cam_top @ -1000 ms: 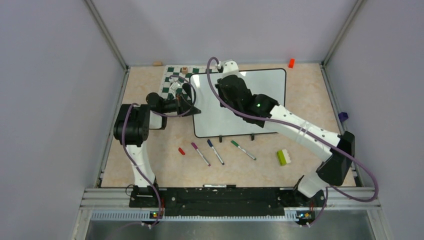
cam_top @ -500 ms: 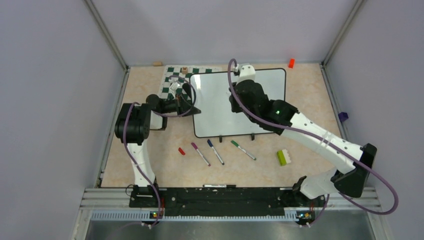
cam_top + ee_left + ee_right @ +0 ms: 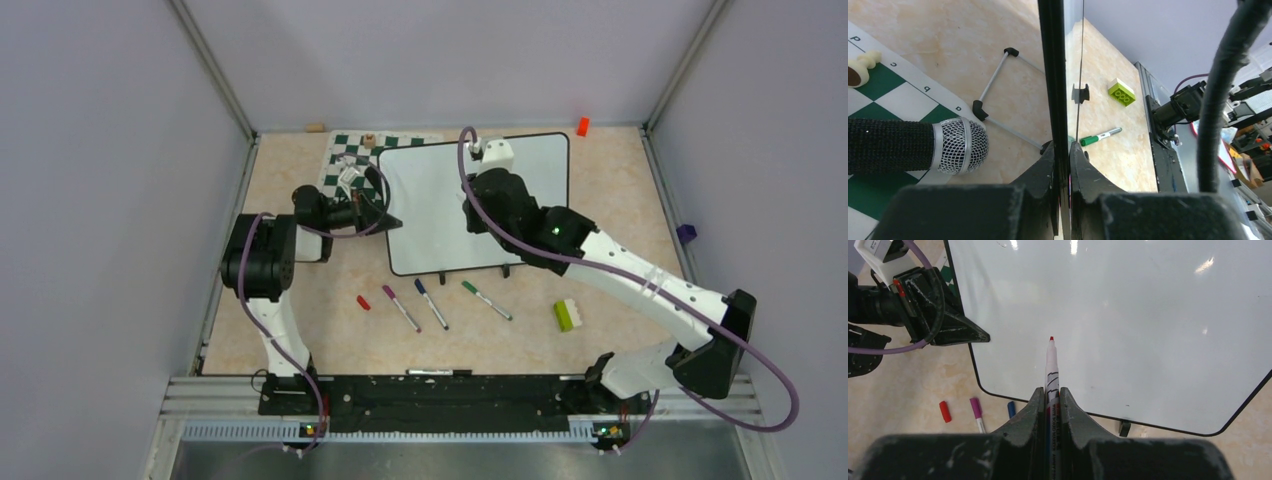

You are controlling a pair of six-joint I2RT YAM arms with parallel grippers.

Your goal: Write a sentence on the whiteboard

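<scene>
- Over the last second the right arm's elbow has swung out to the right and its wrist has slid rightward over the whiteboard (image 3: 428, 222). The left arm has barely moved.
- Nearest, spare markers (image 3: 431, 303) and a red cap (image 3: 363, 301) lie just in front of the board.
- The right gripper (image 3: 1050, 390) is clamped on a red marker (image 3: 1051, 365), its tip over bare, unwritten board. Whether it touches is unclear.
- The left gripper (image 3: 1061, 149) pinches the board's left edge.
- Risk: writing pressure could pivot the board in that single pinch and skew the strokes, or push the marker back through the jaws.

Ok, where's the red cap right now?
In the top view the red cap lies left of the purple marker, on the left arm's side, just in front of the whiteboard's near-left corner.
</scene>
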